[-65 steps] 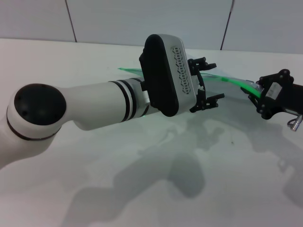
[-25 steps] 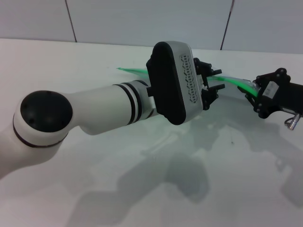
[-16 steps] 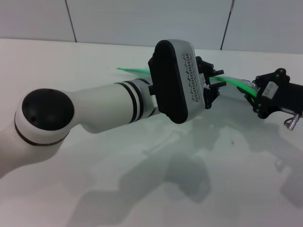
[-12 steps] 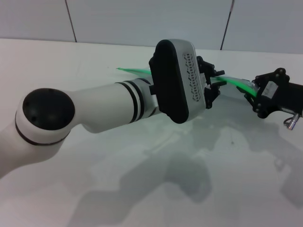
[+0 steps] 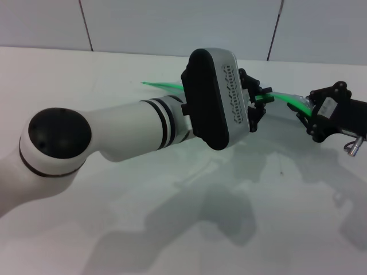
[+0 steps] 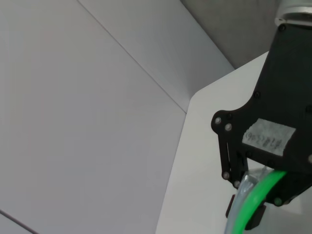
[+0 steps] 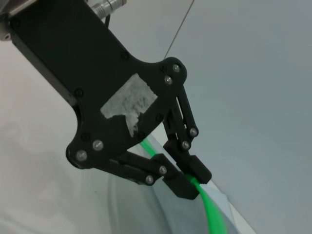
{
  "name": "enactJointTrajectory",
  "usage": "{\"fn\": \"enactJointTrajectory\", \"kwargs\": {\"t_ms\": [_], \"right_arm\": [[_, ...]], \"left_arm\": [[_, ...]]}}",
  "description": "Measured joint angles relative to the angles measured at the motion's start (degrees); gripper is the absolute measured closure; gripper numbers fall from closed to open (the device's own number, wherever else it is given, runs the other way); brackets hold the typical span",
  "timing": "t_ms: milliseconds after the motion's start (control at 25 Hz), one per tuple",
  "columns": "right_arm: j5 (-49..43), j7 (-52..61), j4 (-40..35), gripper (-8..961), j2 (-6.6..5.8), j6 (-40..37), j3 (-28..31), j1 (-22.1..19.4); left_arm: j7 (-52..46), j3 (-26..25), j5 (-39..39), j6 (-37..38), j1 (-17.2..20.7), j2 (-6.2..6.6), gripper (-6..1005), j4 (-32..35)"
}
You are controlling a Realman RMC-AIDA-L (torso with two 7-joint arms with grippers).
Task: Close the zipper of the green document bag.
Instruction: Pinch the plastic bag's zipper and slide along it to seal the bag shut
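Observation:
The green document bag [image 7: 131, 204] is held off the white table, its translucent panel hanging below the bright green zipper [image 5: 281, 97]. In the head view the green strip runs from the far centre to the right. My left gripper [image 5: 258, 102], ahead of its large white wrist housing, is shut on the zipper mid-strip; the right wrist view shows its black fingers [image 7: 187, 178] pinching the green line. My right gripper [image 5: 304, 112] is shut on the bag's right end, which the left wrist view also shows [image 6: 253, 200]. I cannot make out the slider tab.
My white left arm [image 5: 114, 137] crosses the table [image 5: 172, 217] from the lower left to the centre and hides much of the bag. A pale panelled wall [image 5: 172, 23] stands behind the table's far edge.
The left gripper stood wide open beside the green strip, then moved slightly right and back and shut on it. The right gripper has held its end almost still.

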Motion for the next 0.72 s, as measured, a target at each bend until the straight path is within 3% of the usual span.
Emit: {"fn": "enactJointTrajectory", "kwargs": {"t_ms": [720], "right_arm": [[0.0,0.06,0.0,898,0.0,0.0,0.0,0.0]], "left_arm": [[-0.8,0.61,-0.45,1.77,0.32,0.0,915,0.09]]}}
